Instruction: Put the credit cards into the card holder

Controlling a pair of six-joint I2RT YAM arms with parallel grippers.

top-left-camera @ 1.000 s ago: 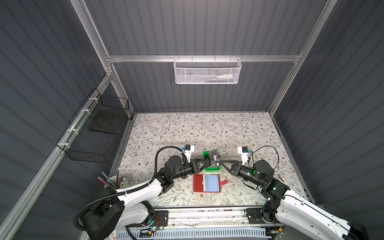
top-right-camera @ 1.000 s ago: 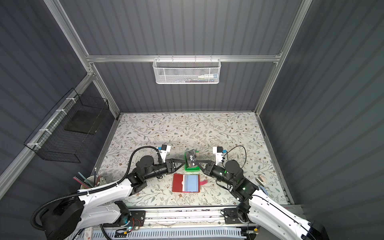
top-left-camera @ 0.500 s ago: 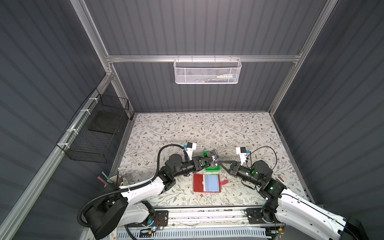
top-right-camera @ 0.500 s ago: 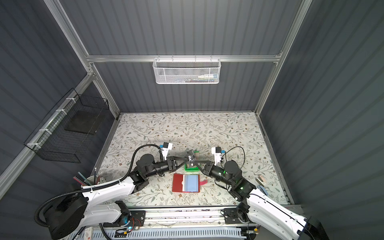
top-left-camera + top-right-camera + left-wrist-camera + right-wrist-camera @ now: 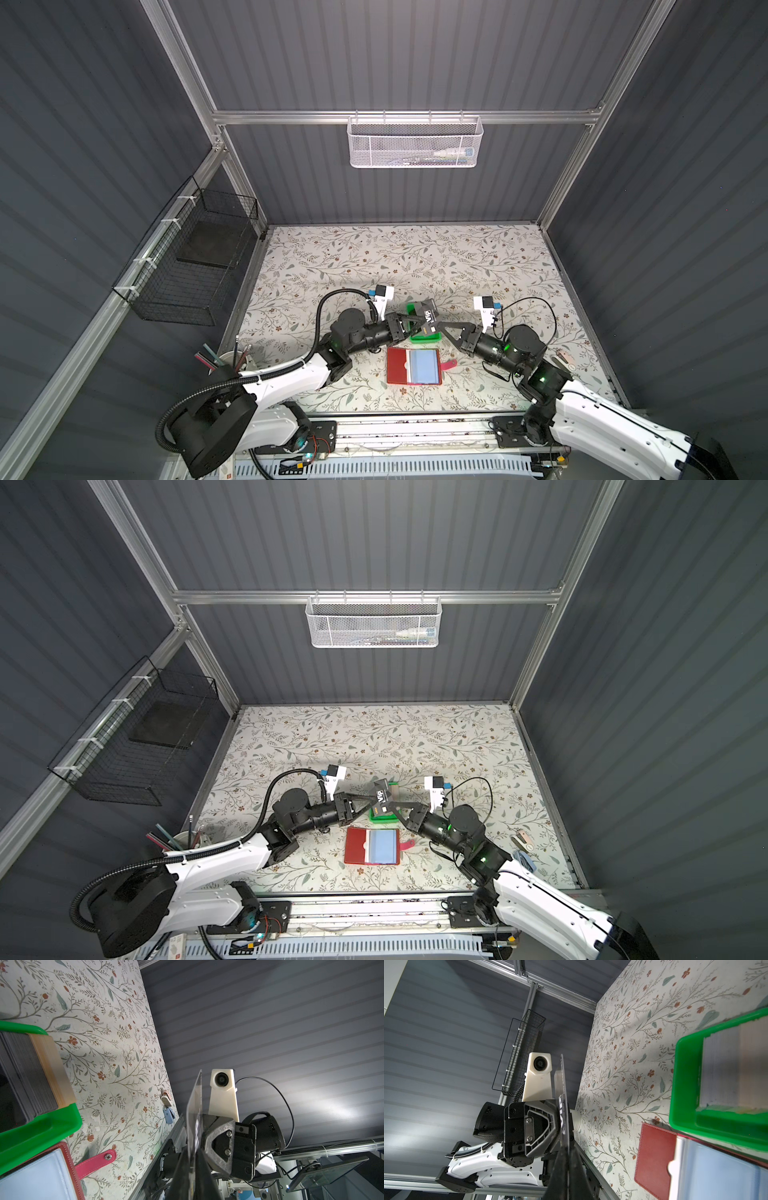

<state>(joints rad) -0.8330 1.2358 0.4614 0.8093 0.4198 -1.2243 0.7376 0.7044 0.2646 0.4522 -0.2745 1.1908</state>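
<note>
Tray (image 5: 423,338) just beside open card holder (image 5: 398,365); Vip card (image 5: 430,318) overhead.

In both top views the card holder (image 5: 398,367) lies open on the table (image 5: 374,257), at the lower centre of the frame. Just behind it sits the tray (image 5: 422,338), with a stack of cards (image 5: 31,1076) inside. Above the tray a card (image 5: 430,319) stands on edge, held by the left gripper (image 5: 417,325) from its left and the right gripper (image 5: 441,325) from its right. A cup (image 5: 235,363) stands at the lower left.
</note>
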